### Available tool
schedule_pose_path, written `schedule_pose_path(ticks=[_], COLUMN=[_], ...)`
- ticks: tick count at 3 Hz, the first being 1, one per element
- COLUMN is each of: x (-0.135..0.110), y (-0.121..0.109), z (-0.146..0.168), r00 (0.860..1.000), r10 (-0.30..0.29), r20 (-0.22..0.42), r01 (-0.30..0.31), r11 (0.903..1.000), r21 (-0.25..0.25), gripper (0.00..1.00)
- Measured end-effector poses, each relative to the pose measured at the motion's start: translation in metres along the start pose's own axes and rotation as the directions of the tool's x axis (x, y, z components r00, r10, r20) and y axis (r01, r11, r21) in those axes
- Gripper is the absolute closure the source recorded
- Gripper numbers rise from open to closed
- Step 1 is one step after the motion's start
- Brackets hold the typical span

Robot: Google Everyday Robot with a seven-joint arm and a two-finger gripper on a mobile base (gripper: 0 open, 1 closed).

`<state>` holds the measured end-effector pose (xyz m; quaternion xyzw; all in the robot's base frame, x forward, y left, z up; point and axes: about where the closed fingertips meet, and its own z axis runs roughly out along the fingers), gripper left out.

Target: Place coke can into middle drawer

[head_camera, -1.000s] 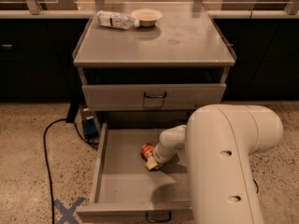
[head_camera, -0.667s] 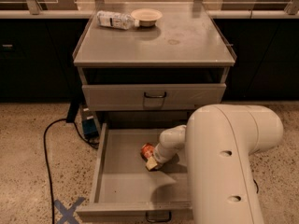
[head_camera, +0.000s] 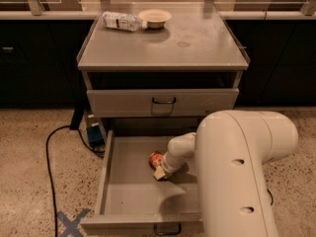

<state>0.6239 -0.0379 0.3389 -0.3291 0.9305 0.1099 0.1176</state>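
The coke can (head_camera: 156,158), red with a shiny end, is low inside the open middle drawer (head_camera: 132,197), near the middle of its floor. My gripper (head_camera: 160,171) reaches down into the drawer from the right and is right against the can on its near-right side. A tan pad shows at the gripper's tip. My white arm (head_camera: 237,172) covers the drawer's right part. The drawer is pulled fully out, and its dark loop handle (head_camera: 167,229) shows at the front.
The handled grey drawer above (head_camera: 163,102) is closed. On the cabinet top (head_camera: 197,43) lie a clear water bottle (head_camera: 121,20) and a tan bowl (head_camera: 154,18). A black cable (head_camera: 49,152) and a blue device (head_camera: 94,133) sit on the floor at left, with a blue tape X (head_camera: 69,222).
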Motion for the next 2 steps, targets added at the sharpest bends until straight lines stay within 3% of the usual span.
schedule_pose_path(ticks=[1,2], x=[0.0000,0.0000], y=[0.0000,0.0000], z=[0.0000,0.0000], r00=[1.000,1.000], r10=[0.000,0.000], r20=[0.000,0.000], r01=[0.000,0.000], r11=[1.0000,1.0000], r21=[0.000,0.000], gripper=[0.00,0.00])
